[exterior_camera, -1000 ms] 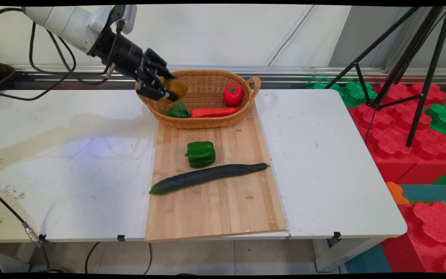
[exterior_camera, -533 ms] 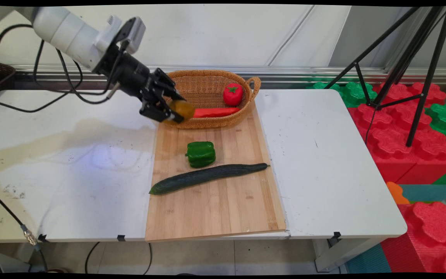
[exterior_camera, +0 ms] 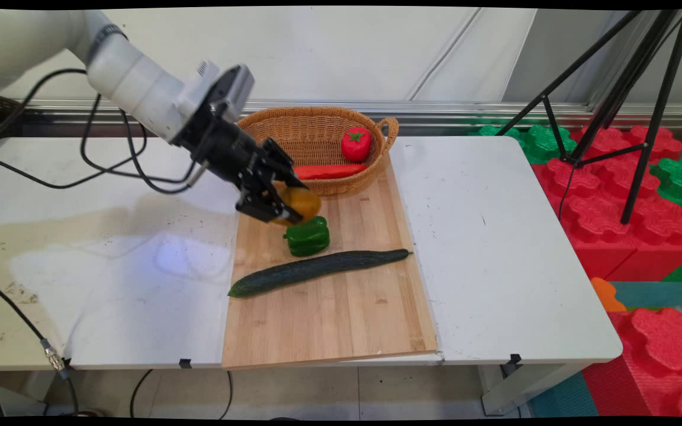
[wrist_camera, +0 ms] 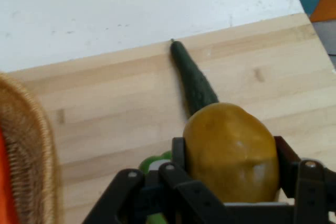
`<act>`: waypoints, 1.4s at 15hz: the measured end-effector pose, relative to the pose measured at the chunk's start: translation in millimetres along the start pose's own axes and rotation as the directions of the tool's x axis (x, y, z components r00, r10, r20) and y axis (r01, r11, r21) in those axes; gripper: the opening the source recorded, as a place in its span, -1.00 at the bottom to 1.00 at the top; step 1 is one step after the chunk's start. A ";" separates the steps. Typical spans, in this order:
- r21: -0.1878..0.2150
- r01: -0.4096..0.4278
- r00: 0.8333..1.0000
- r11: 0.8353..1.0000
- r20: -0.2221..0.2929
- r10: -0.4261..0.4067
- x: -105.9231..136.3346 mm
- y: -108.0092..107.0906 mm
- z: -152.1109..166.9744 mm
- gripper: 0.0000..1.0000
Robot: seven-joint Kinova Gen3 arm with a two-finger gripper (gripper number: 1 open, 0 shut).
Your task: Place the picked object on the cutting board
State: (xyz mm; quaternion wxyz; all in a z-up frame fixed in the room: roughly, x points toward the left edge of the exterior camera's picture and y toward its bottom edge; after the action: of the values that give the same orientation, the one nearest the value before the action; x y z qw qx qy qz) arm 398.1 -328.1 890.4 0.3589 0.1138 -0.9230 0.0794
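Claw (exterior_camera: 291,205) gripping potato (wrist_camera: 231,153), green pepper (exterior_camera: 307,235) partly hidden beneath

Black end effector (exterior_camera: 282,204) enclosing a mustard-yellow potato (exterior_camera: 301,204). Green bell pepper (exterior_camera: 307,235) and dark green cucumber (exterior_camera: 317,270) on a pale striped wooden board (exterior_camera: 329,313). Tan woven basket (exterior_camera: 317,133) containing a red tomato (exterior_camera: 356,144). White bench (exterior_camera: 495,248).

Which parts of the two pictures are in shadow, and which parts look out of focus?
Main view: the arm's soft shadow lies on the white table left of the cutting board; the gripper and potato are slightly blurred. Hand view: the potato in the gripper is slightly soft; the cucumber is clearer.
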 end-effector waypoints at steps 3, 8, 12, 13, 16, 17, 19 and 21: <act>-0.030 -0.008 1.000 1.000 0.010 0.008 4.8 10.9 25.6 -1.00; -0.075 -0.033 0.999 0.997 0.036 0.036 10.7 26.2 66.8 -1.00; -0.102 -0.047 0.997 0.994 0.060 0.053 16.3 37.7 96.9 -1.00; -0.106 -0.046 0.996 0.993 0.066 0.053 17.5 40.4 103.7 -1.00; -0.116 -0.045 0.995 0.992 0.082 0.054 19.6 46.8 120.4 -1.00; -0.118 -0.045 0.995 0.992 0.087 0.055 19.7 48.4 124.6 -1.00; -0.121 -0.045 0.994 0.992 0.096 0.057 19.6 51.0 131.7 -1.00; -0.123 -0.046 0.993 0.991 0.106 0.059 19.4 53.3 139.7 -1.00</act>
State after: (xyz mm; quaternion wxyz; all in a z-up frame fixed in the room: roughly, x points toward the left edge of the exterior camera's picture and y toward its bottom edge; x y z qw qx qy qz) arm 279.9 -311.7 798.2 0.3116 0.0718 -0.9471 0.0264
